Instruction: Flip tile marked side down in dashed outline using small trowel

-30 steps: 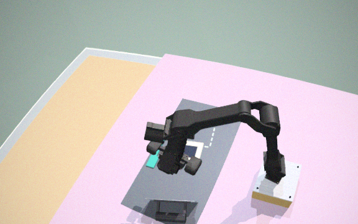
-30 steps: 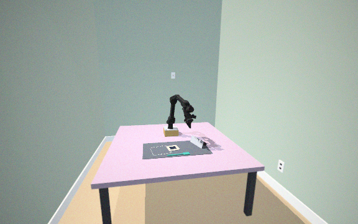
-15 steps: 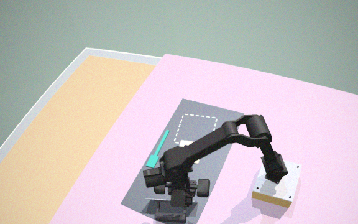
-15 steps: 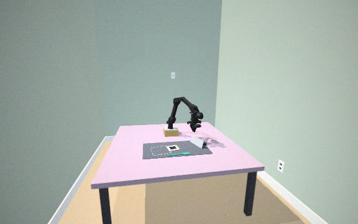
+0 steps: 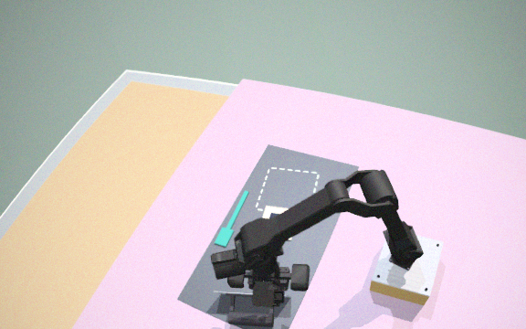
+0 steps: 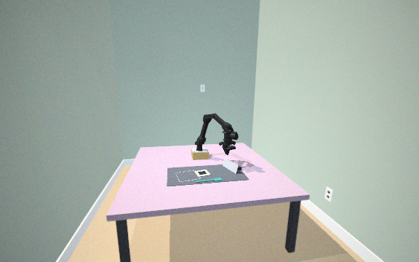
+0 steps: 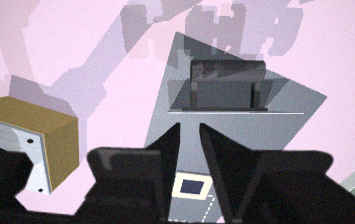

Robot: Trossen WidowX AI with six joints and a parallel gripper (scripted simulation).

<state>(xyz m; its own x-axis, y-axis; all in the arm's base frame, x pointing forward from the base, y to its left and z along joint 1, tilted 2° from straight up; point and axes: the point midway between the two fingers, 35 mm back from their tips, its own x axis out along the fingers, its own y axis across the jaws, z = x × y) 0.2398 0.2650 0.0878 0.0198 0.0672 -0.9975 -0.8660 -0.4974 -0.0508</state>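
Note:
My gripper [image 6: 227, 153] [image 7: 189, 126] is partly open, with a narrow empty gap. It points down, above and to one side of the pale plate [image 6: 230, 166], which stands tilted at the mat's end and has a dark bar handle [image 5: 250, 318] [image 7: 228, 71] on two posts. A teal flat-bladed tool [image 5: 231, 223] [image 6: 209, 180] with a thin handle lies along the mat's edge, untouched. Which tool is the trowel is not clear. The white tile [image 5: 272, 210] [image 7: 205, 186] lies flat, dark square up, beside the dashed outline [image 5: 269, 168]. The arm partly hides it in the top view.
The grey mat [image 5: 309, 251] [image 6: 171, 183] [image 7: 163, 125] lies on the pink table [image 5: 405, 151] [image 6: 148, 196]. The arm's base block [image 5: 397, 292] [image 6: 200, 155] [image 7: 63, 150] stands beside the mat. Arm shadows fall on the table near the plate.

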